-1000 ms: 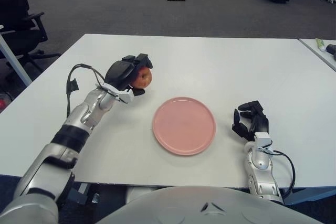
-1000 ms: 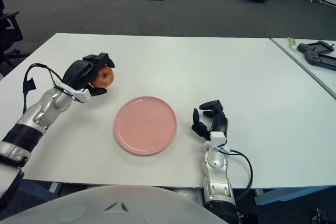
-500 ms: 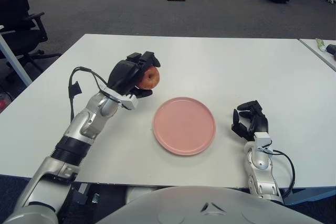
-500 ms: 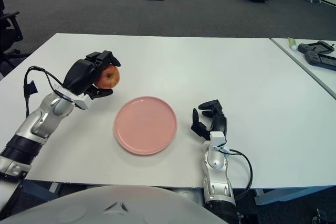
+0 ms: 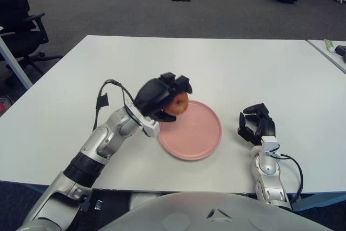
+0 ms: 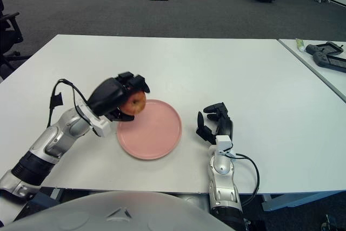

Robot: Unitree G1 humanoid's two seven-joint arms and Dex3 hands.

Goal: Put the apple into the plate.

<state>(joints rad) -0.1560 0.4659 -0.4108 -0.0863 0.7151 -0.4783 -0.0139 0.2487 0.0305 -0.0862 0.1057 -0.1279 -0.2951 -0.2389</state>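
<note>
Carrying the apple (image 5: 177, 103) in my left hand (image 5: 157, 97), I start at the left, where my forearm reaches in over the white table (image 5: 243, 68) with its black cable looping off the wrist. A second ago this hand was well out to the left of the pink plate (image 5: 197, 133), with the apple raised over bare tabletop; half a second ago it had only crept a little nearer. Now it has swept right and towards me, and the apple hangs over the plate's left rim — over the edge, as far as I can judge, not over the middle. My fingers are curled tight around the fruit, the dark fingertips wrapping its top and near side, so the grip is holding and the apple is clear of the surface, not yet touching the plate. That shift matters: the carry is mostly done, and what is left is a short travel further right so the apple sits over the plate's centre, then a lowering and a release. Letting go here would be risky, I think, since a round apple dropped on the rim could roll back off onto the table. Past the plate, just beside its right edge, my right hand (image 5: 258, 125) shows idle with its fingers loosely curled on nothing — it has not moved across these moments.
</note>
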